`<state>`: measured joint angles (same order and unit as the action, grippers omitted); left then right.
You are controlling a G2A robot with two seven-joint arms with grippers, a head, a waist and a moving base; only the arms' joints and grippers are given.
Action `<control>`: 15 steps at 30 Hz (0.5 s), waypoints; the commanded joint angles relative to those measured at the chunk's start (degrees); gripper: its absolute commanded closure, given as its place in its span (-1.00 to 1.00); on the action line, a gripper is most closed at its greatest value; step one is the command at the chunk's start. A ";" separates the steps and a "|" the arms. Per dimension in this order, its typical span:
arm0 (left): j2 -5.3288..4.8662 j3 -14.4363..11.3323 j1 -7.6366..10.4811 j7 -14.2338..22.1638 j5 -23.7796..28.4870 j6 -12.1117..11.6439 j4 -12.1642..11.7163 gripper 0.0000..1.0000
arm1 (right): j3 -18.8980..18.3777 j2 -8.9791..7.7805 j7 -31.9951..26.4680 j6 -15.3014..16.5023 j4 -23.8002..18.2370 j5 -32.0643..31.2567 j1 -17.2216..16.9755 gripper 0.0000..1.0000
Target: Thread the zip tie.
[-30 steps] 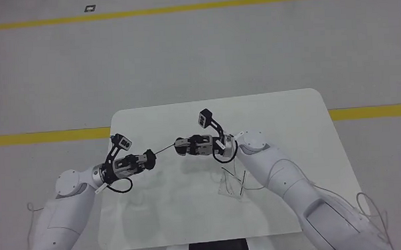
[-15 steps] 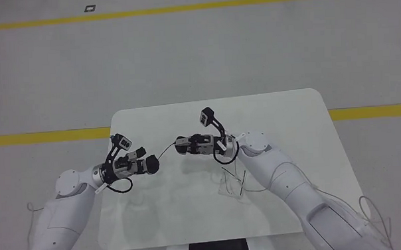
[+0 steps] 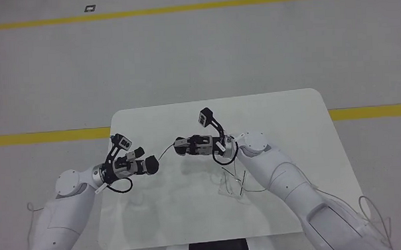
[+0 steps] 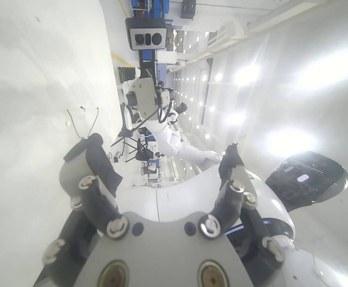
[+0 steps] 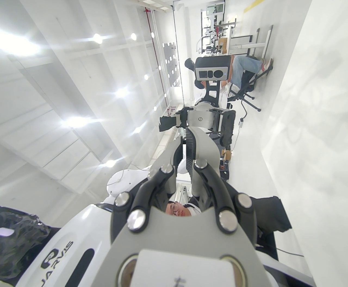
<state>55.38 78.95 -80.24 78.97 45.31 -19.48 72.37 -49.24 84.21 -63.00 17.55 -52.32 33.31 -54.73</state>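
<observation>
Nearest the body: a few loose ties (image 3: 234,182) lie on the table (image 3: 286,115), well apart from both grippers and not in play.

Left gripper (image 4: 163,142): held above the table, jaws wide apart, nothing between them. The free end of the zip tie (image 4: 135,127) hangs in the air just short of it, not touching.

Right gripper (image 3: 180,145), farther out: jaws together, clamped on the other end of the zip tie. The strap sticks out toward the left gripper in a shallow bow (cannot tell which end carries the head).

Step in hand, as I judge it: a regrasp between holds. Threading has not begun, since the tie is a single open strand with no loop.

Next move probably calls for the left jaws to close on the strap close to its tip. The tip is thin and springy, so the approach must be square to it, then the strap bent round toward the clamped end.

Versus 1.0 s ago: the left jaws were shut on the free end and the strap ran straight between the grippers. Now they have let go and the strap has sagged into a curve; the right gripper has barely shifted
</observation>
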 commanded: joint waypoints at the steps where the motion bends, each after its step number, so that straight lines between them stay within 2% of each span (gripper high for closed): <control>1: 0.00 0.00 0.00 0.00 0.00 0.00 0.00 -1.00 | 0.00 0.00 0.00 0.00 0.00 0.00 0.00 1.00; 4: 0.00 0.00 0.00 0.00 0.00 0.00 0.00 -1.00 | -0.11 0.00 0.84 0.24 -0.52 0.00 -0.32 1.00; 8: 0.00 0.00 0.00 0.00 0.00 0.00 0.00 -1.00 | -1.06 -0.46 3.43 1.80 -4.49 0.08 -3.86 1.00; 15: 0.00 0.00 0.00 0.00 0.00 0.00 0.00 -1.00 | -4.14 -1.25 8.48 1.93 -13.09 0.43 -11.80 1.00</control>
<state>55.38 78.95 -80.24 78.97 45.31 -19.48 72.37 -53.13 82.99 -55.23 19.48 -64.33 33.91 -65.49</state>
